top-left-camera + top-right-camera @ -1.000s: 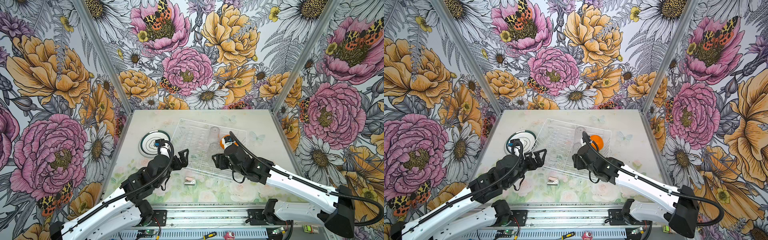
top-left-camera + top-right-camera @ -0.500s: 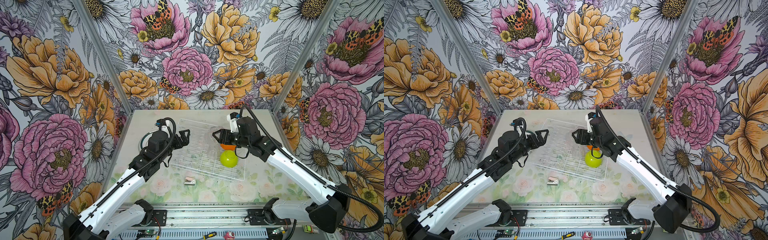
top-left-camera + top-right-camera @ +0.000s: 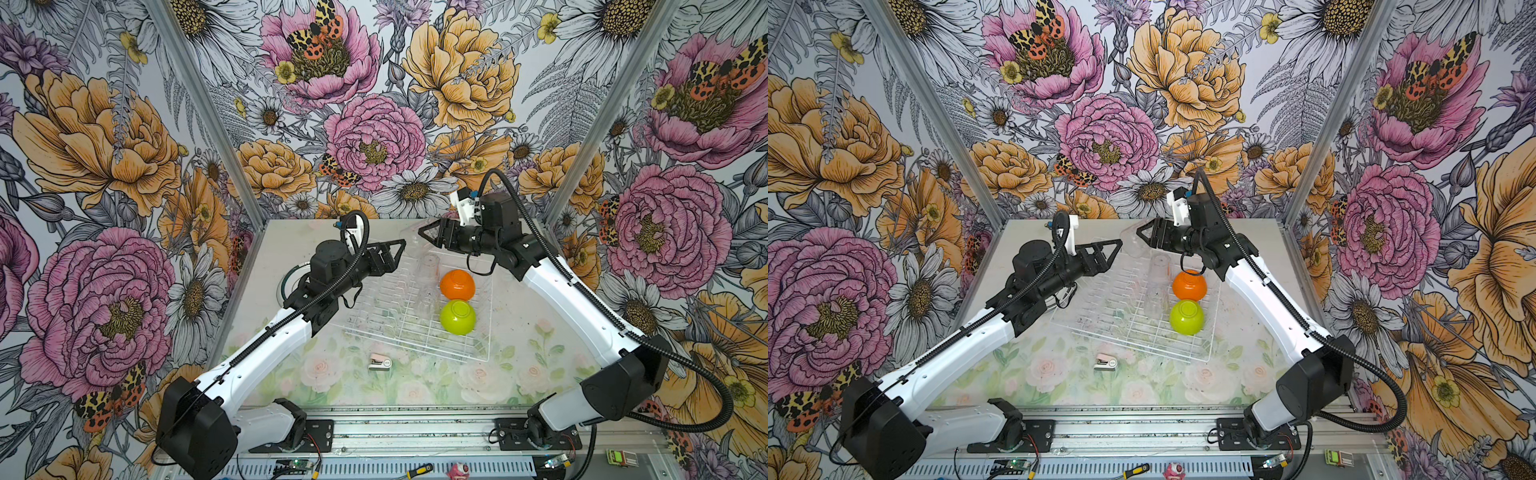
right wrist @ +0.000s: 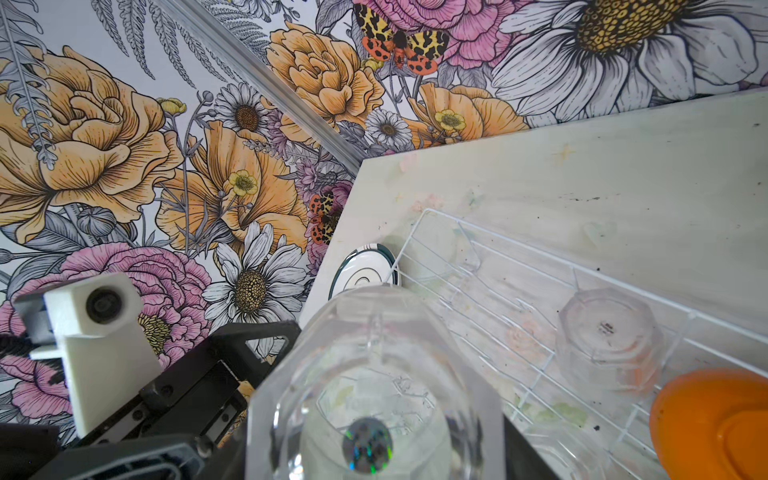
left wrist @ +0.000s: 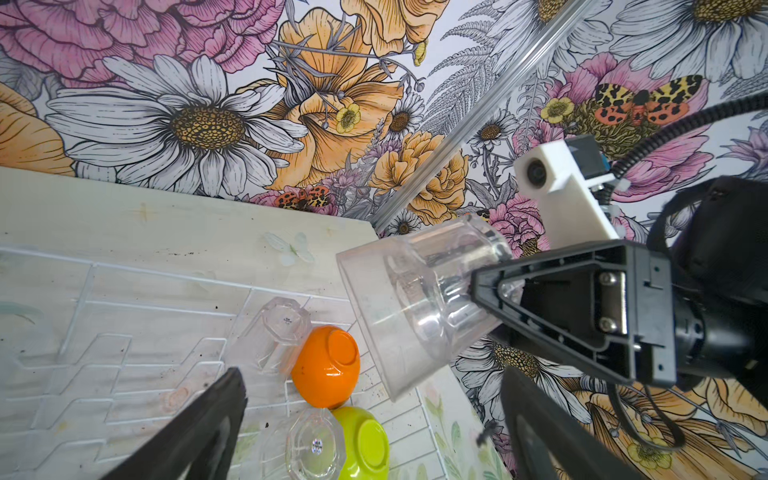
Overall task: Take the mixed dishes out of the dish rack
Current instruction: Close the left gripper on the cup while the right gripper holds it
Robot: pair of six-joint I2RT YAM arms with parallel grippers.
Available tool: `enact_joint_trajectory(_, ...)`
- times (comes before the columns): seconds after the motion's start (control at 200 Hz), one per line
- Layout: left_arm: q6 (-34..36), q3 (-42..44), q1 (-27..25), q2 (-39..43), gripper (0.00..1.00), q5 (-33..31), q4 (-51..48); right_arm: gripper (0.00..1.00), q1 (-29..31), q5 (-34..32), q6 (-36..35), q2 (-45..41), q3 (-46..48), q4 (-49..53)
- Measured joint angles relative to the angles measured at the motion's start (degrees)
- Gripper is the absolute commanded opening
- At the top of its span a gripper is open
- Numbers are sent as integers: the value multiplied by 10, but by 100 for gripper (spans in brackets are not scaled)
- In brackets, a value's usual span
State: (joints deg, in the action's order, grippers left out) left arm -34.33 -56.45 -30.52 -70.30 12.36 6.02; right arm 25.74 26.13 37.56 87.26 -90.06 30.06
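Left wrist view: clear tumbler in right hand's grip, just ahead of wide-open left hand

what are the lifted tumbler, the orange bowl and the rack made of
Lifted tumbler: clear glossy plastic or glass, fully see-through with faceted walls; can't tell which. Orange bowl: opaque, smooth, soft sheen, probably plastic or melamine. Dish rack: thin white wire, likely coated metal.

Right pincer grips clear tumbler.
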Motion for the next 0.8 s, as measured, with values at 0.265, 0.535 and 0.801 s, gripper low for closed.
enact_joint_trajectory(0.265,-25,0,16,-51,69,59,91,39,-7,50,25,25,-34,-20)
enact_joint_trajectory(0.535,-32,-24,16,-90,50,98,144,39,-11,66,41,34,-35,-35)
enact_joint_trajectory(0.801,-35,-33,16,-101,42,109,170,39,-11,74,58,35,-26,-67)
